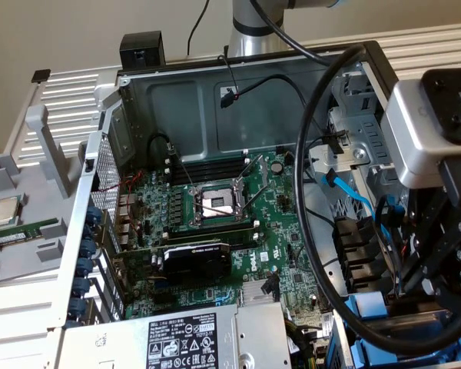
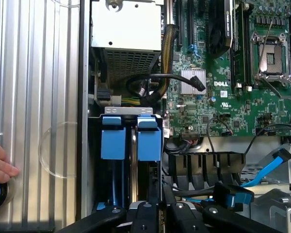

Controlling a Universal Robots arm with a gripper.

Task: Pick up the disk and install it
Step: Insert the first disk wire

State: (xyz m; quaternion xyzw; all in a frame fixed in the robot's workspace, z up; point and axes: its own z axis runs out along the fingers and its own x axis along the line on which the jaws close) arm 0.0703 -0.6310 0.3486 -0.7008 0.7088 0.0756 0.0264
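Observation:
In the wrist view, two blue-framed drives stand side by side in the case's drive bay. The disk (image 2: 149,141) is the one nearer the motherboard and sits slightly prouder than the other drive (image 2: 113,143). My gripper (image 2: 165,213) hangs right over the disk's end, away from its blue tab, with its fingertips close together. I cannot tell whether they pinch the carrier or only rest on it. The exterior view shows my gripper (image 1: 411,280) low inside the case at that view's right, just above a blue carrier end (image 1: 367,306).
The motherboard (image 1: 215,223) fills the open case, with the power supply (image 1: 184,338) beside the bay. A thick black cable (image 1: 307,231) loops past my wrist and a blue data cable (image 2: 266,170) lies close by. A person's hand (image 2: 0,165) rests on the ribbed table. A processor chip (image 1: 4,209) lies outside the case.

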